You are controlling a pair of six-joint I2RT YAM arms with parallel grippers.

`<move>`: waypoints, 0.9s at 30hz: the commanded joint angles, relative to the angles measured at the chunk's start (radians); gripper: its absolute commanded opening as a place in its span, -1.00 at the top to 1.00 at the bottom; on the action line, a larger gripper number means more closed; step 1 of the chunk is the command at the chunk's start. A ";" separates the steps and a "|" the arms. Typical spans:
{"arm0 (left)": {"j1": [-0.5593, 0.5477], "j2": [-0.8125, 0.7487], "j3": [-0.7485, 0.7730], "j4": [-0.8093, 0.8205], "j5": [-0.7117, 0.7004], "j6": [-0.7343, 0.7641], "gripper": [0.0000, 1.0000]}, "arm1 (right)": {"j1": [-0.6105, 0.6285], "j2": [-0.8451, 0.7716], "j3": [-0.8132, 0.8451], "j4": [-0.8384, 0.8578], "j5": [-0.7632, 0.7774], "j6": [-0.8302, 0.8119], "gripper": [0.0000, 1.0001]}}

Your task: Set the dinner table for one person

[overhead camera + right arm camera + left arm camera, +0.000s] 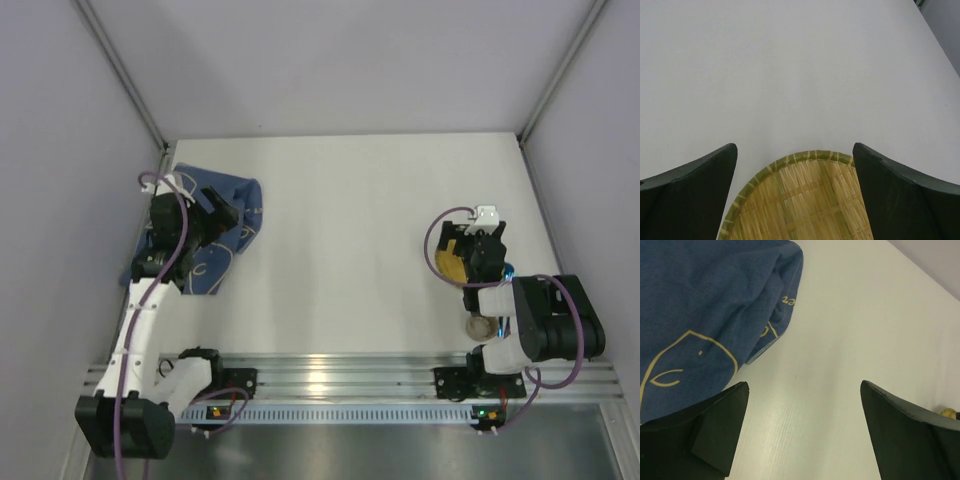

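The white dinner table (350,230) fills the view. A crumpled blue cloth mat (240,235) with pale line drawings lies at the far left; it also shows in the left wrist view (700,305). My left gripper (222,218) hovers over its right edge, open and empty (802,432), with bare table (850,340) between the jaws. A round woven bamboo tray (452,255) lies at the right. My right gripper (478,243) is above it, open and empty (795,192), with the tray's green rim (805,156) between the jaws.
A small round pale object (480,326) sits on the table beside the right arm's base. Grey walls close in the table on three sides. The aluminium rail (330,375) with both arm bases runs along the near edge.
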 commanded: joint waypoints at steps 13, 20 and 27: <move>0.007 -0.064 0.042 -0.250 0.040 -0.083 -0.97 | -0.012 -0.006 0.023 0.069 -0.004 0.012 -0.99; 0.005 -0.169 -0.027 -0.285 0.077 -0.063 -0.90 | -0.012 -0.004 0.023 0.069 -0.004 0.012 -1.00; 0.007 -0.196 -0.038 -0.344 0.071 -0.014 -0.89 | -0.013 -0.004 0.023 0.069 -0.002 0.011 -0.99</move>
